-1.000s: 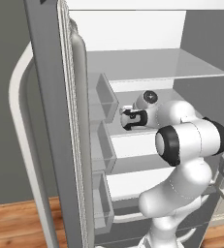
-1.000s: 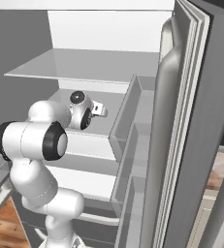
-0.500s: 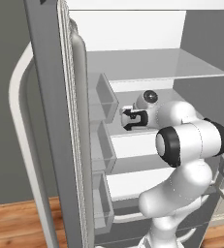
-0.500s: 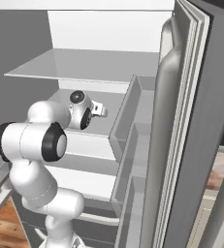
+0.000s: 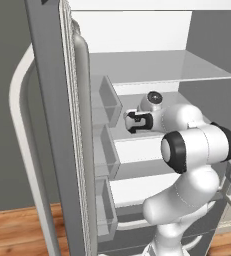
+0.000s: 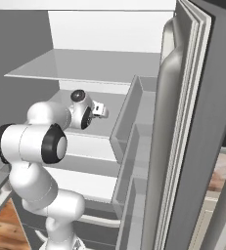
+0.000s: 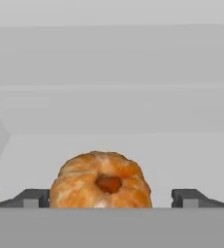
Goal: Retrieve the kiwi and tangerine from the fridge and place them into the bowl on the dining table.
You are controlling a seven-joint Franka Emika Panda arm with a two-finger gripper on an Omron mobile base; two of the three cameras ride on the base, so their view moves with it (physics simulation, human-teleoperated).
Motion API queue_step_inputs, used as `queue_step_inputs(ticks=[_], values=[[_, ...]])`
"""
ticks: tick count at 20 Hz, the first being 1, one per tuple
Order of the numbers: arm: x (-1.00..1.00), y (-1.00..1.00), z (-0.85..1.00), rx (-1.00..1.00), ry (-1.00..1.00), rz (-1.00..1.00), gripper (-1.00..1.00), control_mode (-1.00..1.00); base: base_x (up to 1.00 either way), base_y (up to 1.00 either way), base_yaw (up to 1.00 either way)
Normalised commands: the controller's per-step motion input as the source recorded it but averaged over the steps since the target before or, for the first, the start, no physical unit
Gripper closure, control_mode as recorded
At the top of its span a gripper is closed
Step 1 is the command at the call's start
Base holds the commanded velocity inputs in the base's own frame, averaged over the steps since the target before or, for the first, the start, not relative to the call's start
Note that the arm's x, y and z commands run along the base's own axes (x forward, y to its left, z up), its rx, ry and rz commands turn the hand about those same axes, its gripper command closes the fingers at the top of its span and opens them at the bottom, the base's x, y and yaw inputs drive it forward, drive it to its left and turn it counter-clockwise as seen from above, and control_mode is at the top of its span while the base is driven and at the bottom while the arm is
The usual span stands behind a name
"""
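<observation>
The tangerine (image 7: 100, 180), a lumpy orange-brown fruit, lies on a white shelf inside the fridge (image 5: 52, 125). In the hand view it sits low and close, between my two dark fingertips (image 7: 36, 197). My gripper (image 7: 111, 197) is open, with a fingertip on each side of the fruit and a clear gap only to the right one. In the left base view the gripper (image 5: 136, 121) reaches in over the middle shelf (image 5: 137, 145). In the right base view the gripper (image 6: 101, 110) shows at the same shelf. The kiwi, bowl and dining table are out of view.
The open fridge door (image 6: 192, 122) with its bins (image 6: 129, 146) stands close on the right. The other door (image 5: 82, 150), with its bins and curved white handle (image 5: 22, 150), flanks the left. A glass shelf (image 5: 162, 67) hangs just above the hand.
</observation>
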Motion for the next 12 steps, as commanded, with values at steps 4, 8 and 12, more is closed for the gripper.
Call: queue_step_inputs(ticks=[4, 8, 12], values=[[0.0, 0.0, -0.41, 0.0, 0.05, 0.0, 1.0, -1.0, 0.0, 0.0, 0.0], [0.0, 0.0, -0.51, 0.0, 0.06, 0.0, 1.0, -1.0, 0.0, 0.0, 0.0], [-0.03, 0.0, -0.52, 0.0, 0.04, 0.0, 1.0, -1.0, 0.0, 0.0, 0.0]])
